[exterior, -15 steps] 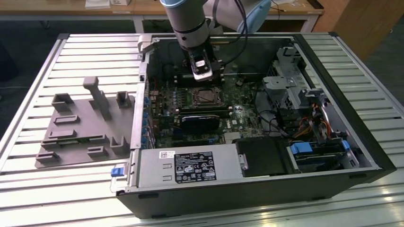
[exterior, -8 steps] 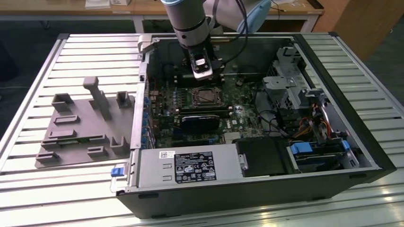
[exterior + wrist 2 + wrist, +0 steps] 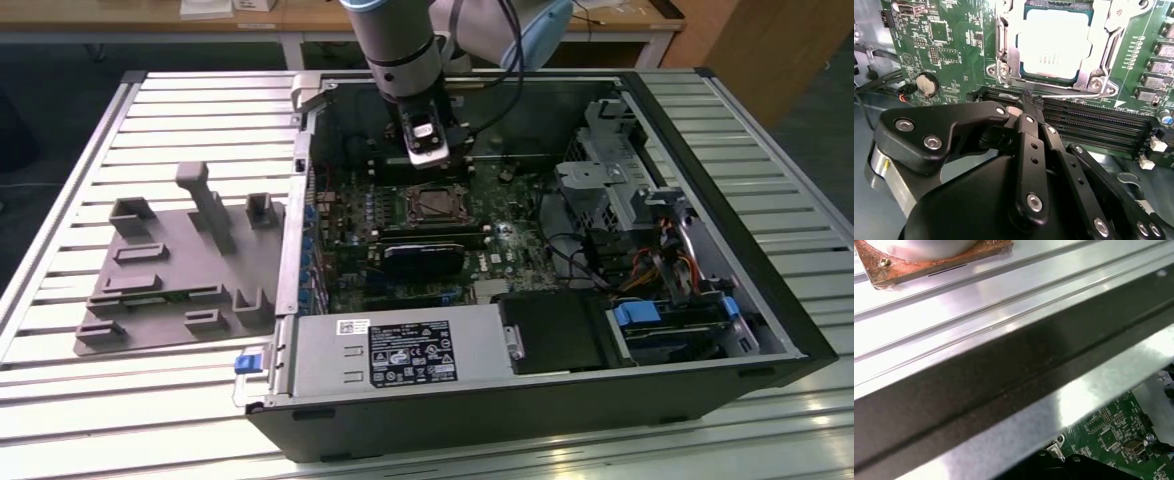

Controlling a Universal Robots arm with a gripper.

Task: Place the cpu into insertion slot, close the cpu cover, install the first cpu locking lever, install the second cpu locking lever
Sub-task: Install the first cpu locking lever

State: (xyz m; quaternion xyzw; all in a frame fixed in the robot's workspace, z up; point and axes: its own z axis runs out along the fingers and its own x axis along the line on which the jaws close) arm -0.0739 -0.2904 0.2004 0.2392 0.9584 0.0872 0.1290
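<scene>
cpu [image 3: 1054,47]: sitting in the slot [image 3: 411,204], grey top showing thru the cover window in the second wrist view.
cover [image 3: 1102,37]: lying flat over the cpu and framing it on all sides, so it looks closed.
lever [image 3: 1074,90]: thin wire rod running along the slot edge that faces the mem slots [image 3: 1089,120]. Can't tell if it's sitting under its hook.
gripper [image 3: 1030,102]: hanging inside the case [image 3: 747,300], just by the slot in the exterior view [image 3: 430,150]. The tip is sitting at the lever, touching or just beside it, can't tell which.
jaws: clenched, fingers [image 3: 1026,150] pressing together, nothing seen between them.
step (judged): working on a locking lever, w/ the cpu and cover parts looking done.
risk 1: tip sliding off the rod. The rod is thin, round and springy and the contact patch is tiny, so a slip is sending the tip into the mem slots or the board [image 3: 944,45].
risk 2: lever springing back up if it's let go before it's catching its hook, lifting the cover w/ it.
risk 3: pushing down while the cover is sitting slightly off, loading the cpu sideways and bending socket pins.
risk 4: wrist or cable brushing the case wall, since the arm is working deep and close to it.
</scene>
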